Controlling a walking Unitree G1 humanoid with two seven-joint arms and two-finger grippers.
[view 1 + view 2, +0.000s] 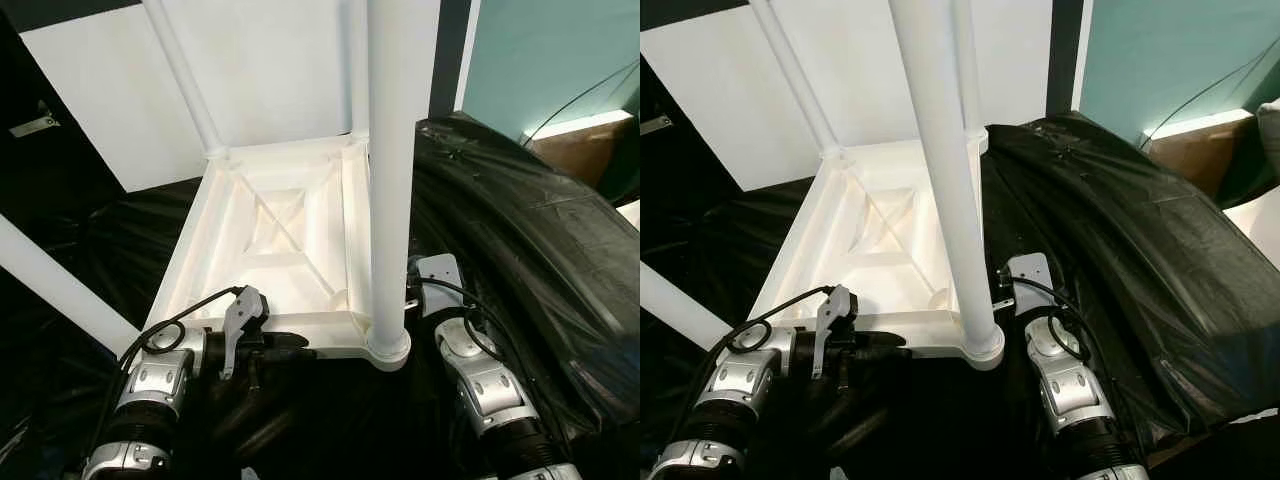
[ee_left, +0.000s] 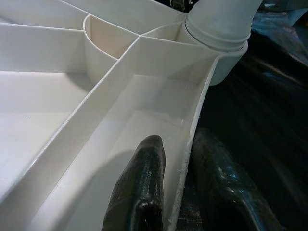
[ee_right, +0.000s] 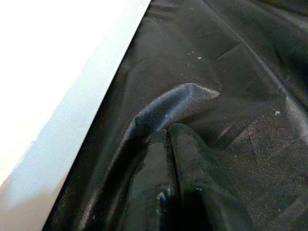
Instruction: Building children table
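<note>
My left fingers (image 2: pixel 144 192) straddle the thin rim of the upturned white plastic tabletop (image 1: pixel 270 250) on black sheeting (image 1: pixel 520 230), which seems light, stiff and slick; my right fingers (image 3: pixel 173 178) rest closed, empty.

No legible text or markings.

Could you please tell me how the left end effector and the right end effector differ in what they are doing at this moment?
The left end effector straddles the near rim of the upturned white plastic table top, one finger inside the rim and one outside; the right end effector has its fingers together against the black plastic sheeting. The left is open around the table's rim; the right holds nothing. Both sit low near the upright white table leg.
</note>
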